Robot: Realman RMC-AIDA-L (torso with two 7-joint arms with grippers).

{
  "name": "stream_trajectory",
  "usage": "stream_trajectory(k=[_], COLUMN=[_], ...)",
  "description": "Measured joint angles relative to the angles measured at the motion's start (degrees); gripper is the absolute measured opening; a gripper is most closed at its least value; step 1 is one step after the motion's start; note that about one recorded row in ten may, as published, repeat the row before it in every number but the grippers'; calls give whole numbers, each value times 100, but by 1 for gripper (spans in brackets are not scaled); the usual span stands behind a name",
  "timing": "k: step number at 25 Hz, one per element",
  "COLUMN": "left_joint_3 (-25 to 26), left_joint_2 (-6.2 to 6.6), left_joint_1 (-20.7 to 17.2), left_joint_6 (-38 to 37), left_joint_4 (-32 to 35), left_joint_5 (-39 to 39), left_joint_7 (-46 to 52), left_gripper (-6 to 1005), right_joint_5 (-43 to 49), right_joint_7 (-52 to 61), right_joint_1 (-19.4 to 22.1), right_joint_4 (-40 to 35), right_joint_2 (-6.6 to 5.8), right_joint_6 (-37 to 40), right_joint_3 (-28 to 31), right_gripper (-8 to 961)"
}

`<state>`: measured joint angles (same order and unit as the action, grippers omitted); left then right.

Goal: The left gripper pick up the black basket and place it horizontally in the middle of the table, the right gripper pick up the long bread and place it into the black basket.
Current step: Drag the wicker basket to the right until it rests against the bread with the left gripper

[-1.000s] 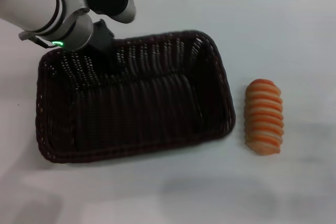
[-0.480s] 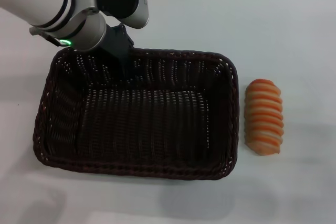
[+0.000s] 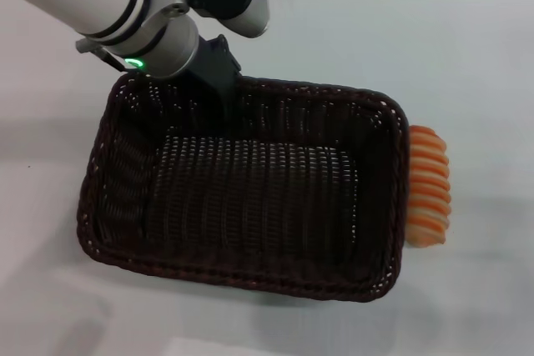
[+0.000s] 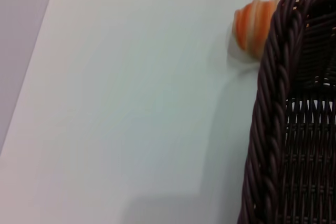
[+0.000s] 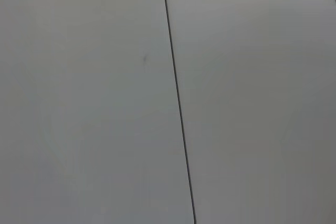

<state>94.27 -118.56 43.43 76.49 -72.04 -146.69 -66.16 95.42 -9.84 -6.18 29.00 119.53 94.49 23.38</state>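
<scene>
The black basket (image 3: 250,198) hangs from my left gripper (image 3: 219,96), which is shut on its far rim, near the far left corner. The basket lies lengthwise across the white table (image 3: 467,56). Its right end hides the left side of the long bread (image 3: 430,191), which lies on the table to its right. In the left wrist view the basket's braided rim (image 4: 278,108) is close by, with the end of the bread (image 4: 253,20) beyond it. My right gripper is out of view.
The right wrist view shows only a plain grey surface with a thin dark seam (image 5: 177,98). White tabletop surrounds the basket on the left, front and far right.
My left gripper has carried the basket to the right. Its right end now overlaps the bread, which has not moved.
</scene>
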Motion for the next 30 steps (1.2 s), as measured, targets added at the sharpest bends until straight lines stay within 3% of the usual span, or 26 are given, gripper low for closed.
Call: stream_trajectory(k=[16, 26, 30], left_joint_3=[-403, -557, -665], left_joint_2=[-10, -1, 9], left_joint_1=[245, 104, 79], left_joint_6=[-287, -647, -625], left_joint_4=[185, 79, -36], left_joint_5=[74, 48, 11], left_joint_7=[598, 745, 766], left_gripper=[240, 241, 396], right_joint_5=[12, 3, 6], right_joint_7=[0, 0, 0], right_joint_1=[3, 51, 80], right_joint_4=[-14, -18, -5], right_joint_2=[0, -6, -9], right_joint_6=[-1, -1, -1], right_joint_3=[-70, -79, -79], right_gripper=[732, 732, 733])
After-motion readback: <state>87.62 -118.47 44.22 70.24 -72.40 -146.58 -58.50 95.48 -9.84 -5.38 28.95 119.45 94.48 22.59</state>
